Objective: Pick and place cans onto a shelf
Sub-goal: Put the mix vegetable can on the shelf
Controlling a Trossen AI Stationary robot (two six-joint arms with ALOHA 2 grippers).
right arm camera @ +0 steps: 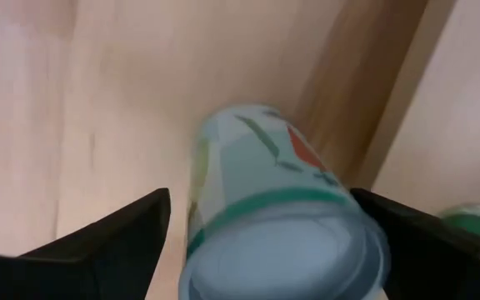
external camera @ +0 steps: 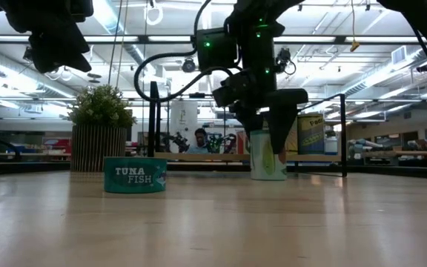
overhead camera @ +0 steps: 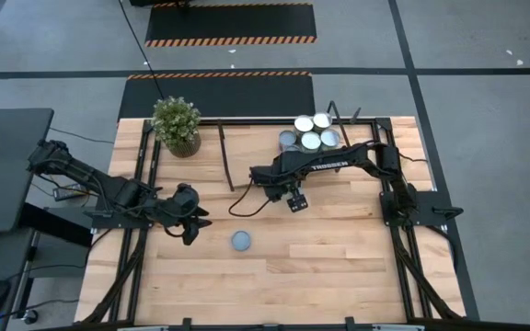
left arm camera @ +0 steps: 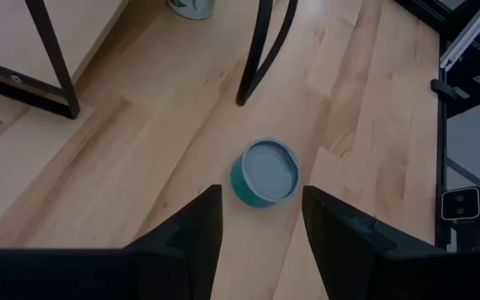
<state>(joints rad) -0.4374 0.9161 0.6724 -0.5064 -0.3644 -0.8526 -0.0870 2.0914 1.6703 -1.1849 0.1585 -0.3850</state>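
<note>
A pale tall can (right arm camera: 265, 208) with green and red marks and a silvery top stands with its base on the table (external camera: 259, 159). My right gripper (right arm camera: 261, 200) hangs over it, pointing down and open, one finger on either side; wood shows between the can and one finger. A teal tuna can (overhead camera: 241, 241) sits flat on the table. My left gripper (left arm camera: 261, 208) hovers open at the left, the tuna can (left arm camera: 265, 172) ahead of its fingers. Several silver-topped cans (overhead camera: 309, 131) stand on the shelf (overhead camera: 256, 147).
A potted plant (overhead camera: 177, 126) stands at the far left of the table. The shelf's black wire legs (left arm camera: 261, 50) rise from the wood between the tuna can and the far side. Bare tabletop (overhead camera: 339, 267) lies toward the near edge.
</note>
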